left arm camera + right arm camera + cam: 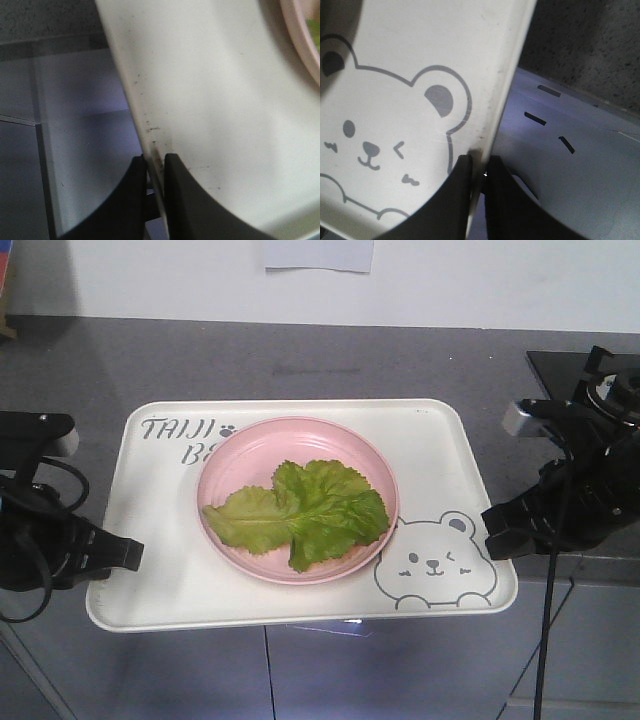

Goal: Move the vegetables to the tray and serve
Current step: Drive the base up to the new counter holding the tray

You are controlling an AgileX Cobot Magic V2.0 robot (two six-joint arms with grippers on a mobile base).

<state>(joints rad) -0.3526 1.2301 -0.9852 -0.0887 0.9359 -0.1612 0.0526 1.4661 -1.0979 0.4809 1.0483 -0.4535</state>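
Note:
The vegetables [298, 512], crinkly light-green lettuce leaves, lie on a round pink plate [235, 465] in the middle of the cream-white tray [165, 585]. The tray juts over the counter's front edge. My left gripper [128, 554] is shut on the tray's left rim, and the left wrist view shows the rim [150, 135] pinched between both black fingers [182, 192]. On the opposite side my right gripper [495, 530] is shut on the right rim [492, 125], beside the winking bear drawing [375, 145].
A grey speckled counter [300, 360] runs behind the tray to a white wall. Pale cabinet fronts [400, 670] lie below the tray. A black flat object [560, 365] sits at the counter's far right, behind my right arm.

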